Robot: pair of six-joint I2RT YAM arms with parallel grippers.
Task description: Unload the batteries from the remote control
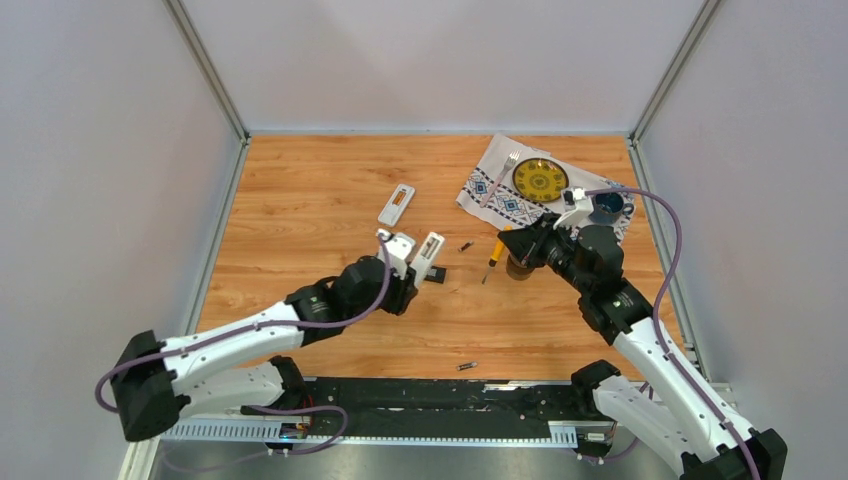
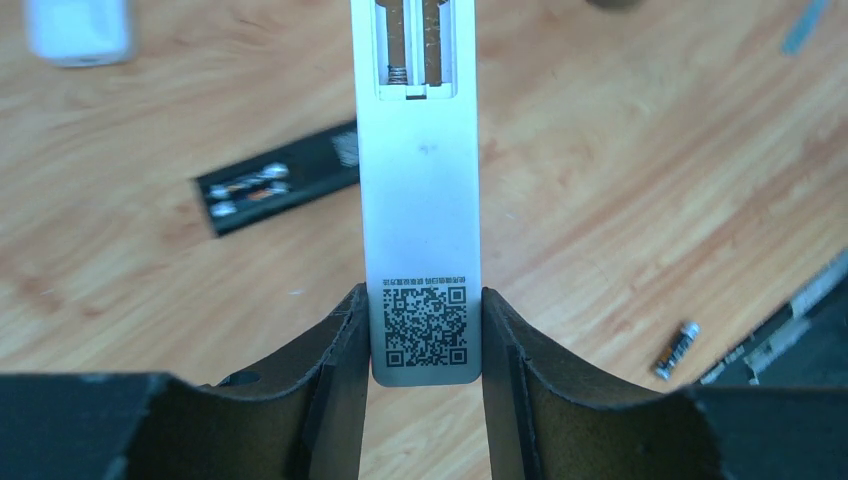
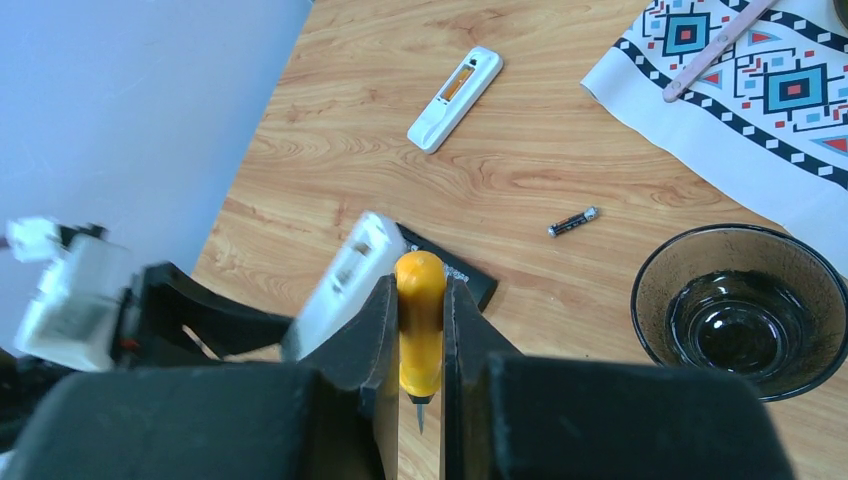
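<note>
Currently clamped in left gripper (image 2: pixel 424 300): white remote (image 2: pixel 420 180); in right gripper (image 3: pixel 420 300), yellow screwdriver (image 3: pixel 419 345). Batteries (image 3: pixel 573 222) (two loose on table (image 1: pixel 300 200)): judged light, rigid, slick; best pinched mid-barrel.

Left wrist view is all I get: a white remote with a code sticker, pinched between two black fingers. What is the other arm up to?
Observer: The right gripper is shut on a yellow-handled screwdriver.
Visitor: Is anything lying near it?
Observer: A loose battery lies on the table close by, touching nothing.
Visitor: Anything else over there?
Observer: A dark glass bowl stands next to a patterned cloth.
</note>
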